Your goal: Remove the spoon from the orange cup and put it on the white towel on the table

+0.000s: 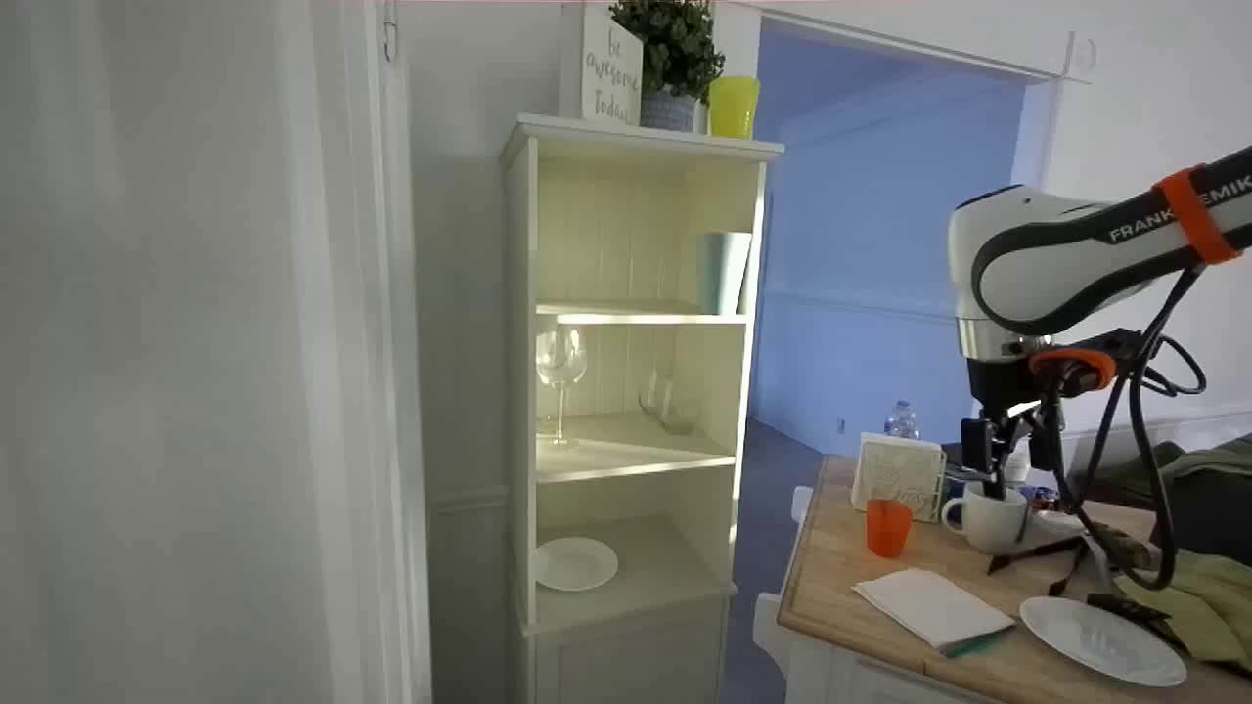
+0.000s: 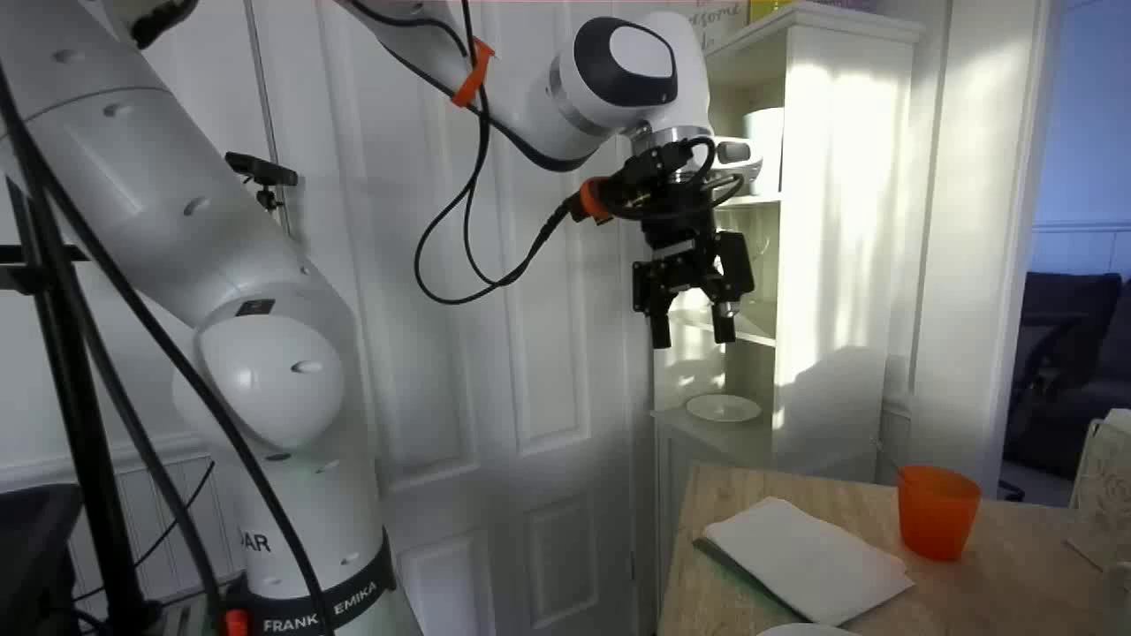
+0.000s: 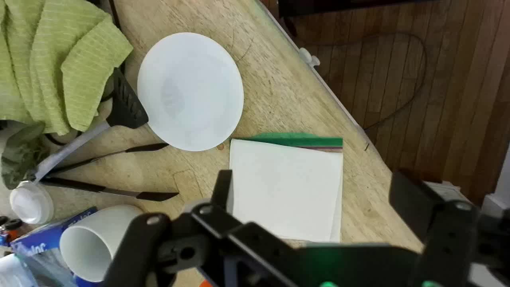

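Note:
The orange cup (image 1: 888,528) stands upright on the table (image 1: 831,596), and it shows in both exterior views (image 2: 937,514). In the wrist view only a sliver of the cup (image 3: 205,284) shows at the bottom edge. A faint thin line by its rim in an exterior view may be the spoon; I cannot tell. The white towel (image 2: 808,563) lies flat near the cup, with a green strip along one edge. My gripper (image 2: 692,332) is open and empty, high above the table. In the wrist view the towel (image 3: 286,187) shows between the fingers (image 3: 312,185).
A white plate (image 3: 190,91) lies beside the towel. A white mug (image 1: 990,518), a napkin holder (image 1: 895,476) and a bottle (image 1: 902,420) stand farther back. A black spatula (image 3: 123,105), tongs-like utensils (image 3: 119,191) and a green cloth (image 3: 59,59) lie near the plate. A cream shelf cabinet (image 1: 631,548) stands nearby.

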You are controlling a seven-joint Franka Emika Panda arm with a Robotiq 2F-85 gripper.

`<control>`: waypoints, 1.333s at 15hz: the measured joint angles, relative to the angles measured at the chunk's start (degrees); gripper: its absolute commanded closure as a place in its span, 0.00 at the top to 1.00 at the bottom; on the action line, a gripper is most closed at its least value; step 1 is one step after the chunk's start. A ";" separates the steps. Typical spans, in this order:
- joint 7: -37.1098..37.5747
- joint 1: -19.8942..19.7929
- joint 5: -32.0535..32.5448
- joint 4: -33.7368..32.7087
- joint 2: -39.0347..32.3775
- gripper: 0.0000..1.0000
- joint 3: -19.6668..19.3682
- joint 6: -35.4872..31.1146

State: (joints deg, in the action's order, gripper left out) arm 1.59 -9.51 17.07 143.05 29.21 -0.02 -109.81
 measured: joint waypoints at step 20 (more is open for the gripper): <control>24.25 -0.19 -9.11 -22.18 -26.85 1.00 -3.62 1.99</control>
State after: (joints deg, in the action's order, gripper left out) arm 25.85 -9.70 7.95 120.87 2.37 -3.64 -107.82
